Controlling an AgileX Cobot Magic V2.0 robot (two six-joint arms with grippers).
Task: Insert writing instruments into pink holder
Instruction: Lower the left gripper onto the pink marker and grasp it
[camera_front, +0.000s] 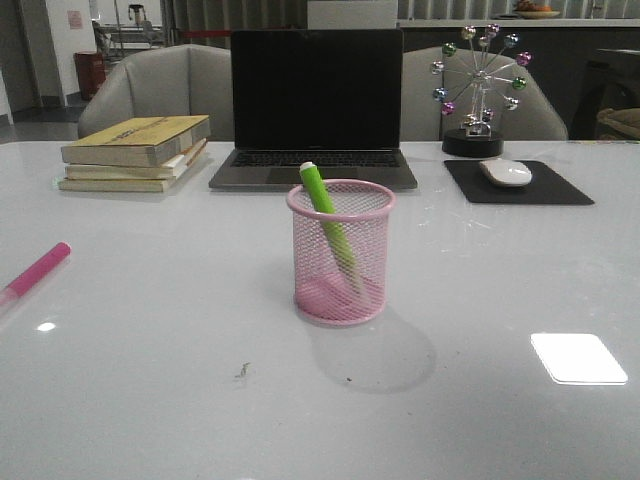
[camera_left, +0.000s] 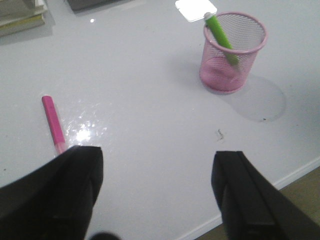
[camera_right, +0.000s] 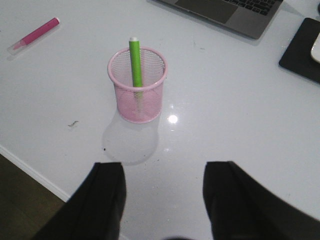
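Note:
The pink holder (camera_front: 340, 255) stands upright at the table's middle, also seen in the left wrist view (camera_left: 234, 52) and the right wrist view (camera_right: 136, 84). The lime green marker (camera_front: 328, 222) leans inside it, pale end sticking up over the rim (camera_left: 220, 34) (camera_right: 135, 60). The magenta pink marker (camera_front: 35, 272) lies flat on the table at the far left (camera_left: 52, 122) (camera_right: 34, 35). My left gripper (camera_left: 157, 167) is open above the table's near edge, with the pink marker just beyond one finger. My right gripper (camera_right: 165, 180) is open and empty, short of the holder. Neither gripper shows in the front view.
A laptop (camera_front: 315, 110) stands open at the back behind the holder. A stack of books (camera_front: 135, 152) lies at the back left. A mouse (camera_front: 506, 172) on a black pad (camera_front: 518, 184) and a ferris-wheel ornament (camera_front: 478, 90) are at the back right. The table's near edge (camera_right: 30, 172) runs close under both grippers.

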